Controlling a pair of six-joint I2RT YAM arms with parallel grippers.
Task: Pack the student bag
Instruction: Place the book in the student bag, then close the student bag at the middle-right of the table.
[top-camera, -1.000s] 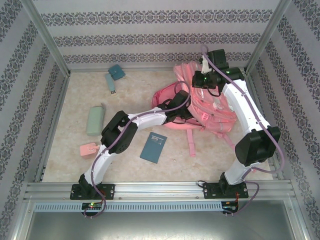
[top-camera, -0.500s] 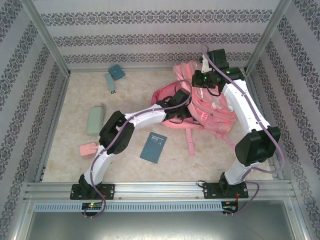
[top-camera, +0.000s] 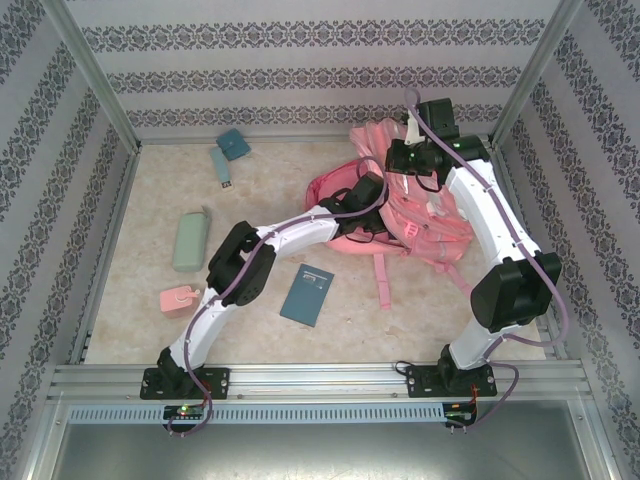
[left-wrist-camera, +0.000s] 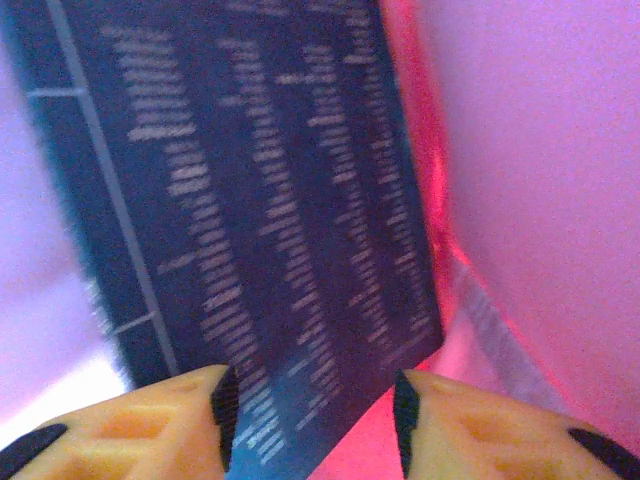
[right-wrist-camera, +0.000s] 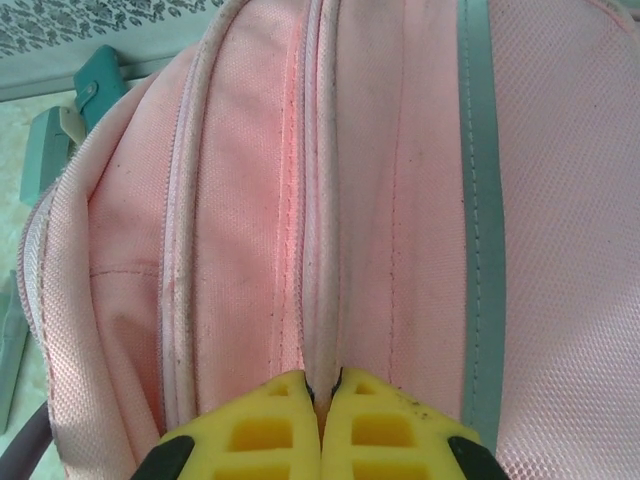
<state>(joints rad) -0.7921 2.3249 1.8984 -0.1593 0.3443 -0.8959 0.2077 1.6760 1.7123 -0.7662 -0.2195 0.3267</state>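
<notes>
The student bag (top-camera: 425, 220), a big pink backpack, lies at the back right of the table. My left gripper (top-camera: 368, 192) reaches into its open mouth. In the left wrist view the left gripper (left-wrist-camera: 315, 400) stands open, and the lower corner of a dark blue printed book (left-wrist-camera: 250, 200) sits between its fingertips, with the pink lining (left-wrist-camera: 540, 150) around it. My right gripper (top-camera: 408, 160) is at the bag's top. In the right wrist view the right gripper (right-wrist-camera: 322, 385) is shut on a raised seam of the bag (right-wrist-camera: 380, 200).
A blue notebook (top-camera: 307, 294) lies near the table's middle. At the left are a green pencil case (top-camera: 190, 241) and a small pink box (top-camera: 178, 299). Two teal items (top-camera: 233, 144) (top-camera: 221, 166) lie at the back left. Metal posts and patterned walls ring the table.
My left forearm and gripper have stayed in the bag's mouth. The right arm has held still on the bag.
</notes>
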